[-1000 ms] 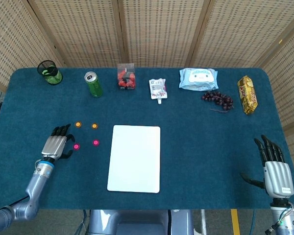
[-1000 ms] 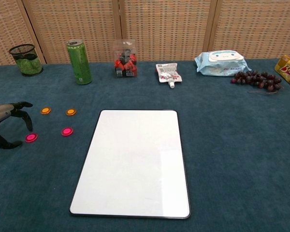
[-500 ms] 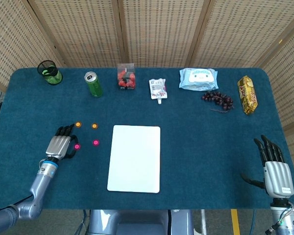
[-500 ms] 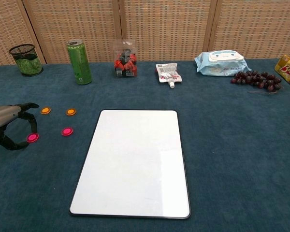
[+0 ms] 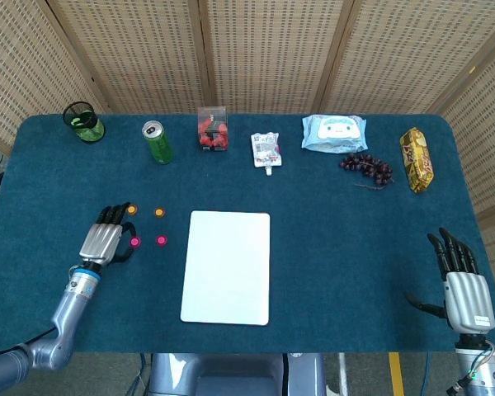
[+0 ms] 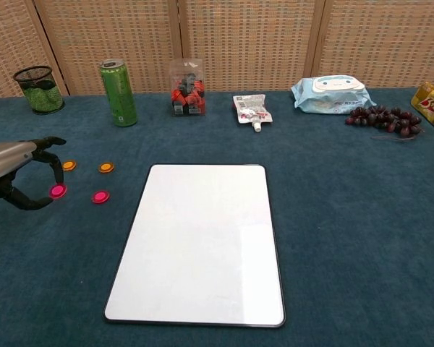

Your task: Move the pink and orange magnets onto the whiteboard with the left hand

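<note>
The head view looks steeply down from high above the whiteboard [image 5: 226,266], far enough to take in the whole table [image 5: 330,247]. The chest view sits low and near the whiteboard's front edge, facing the back screen. Both share the whiteboard.

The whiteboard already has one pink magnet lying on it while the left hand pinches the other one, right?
Not quite. The whiteboard is bare in the chest view. One pink magnet lies on the table left of the board, and the left hand does pinch the other pink magnet.
</note>
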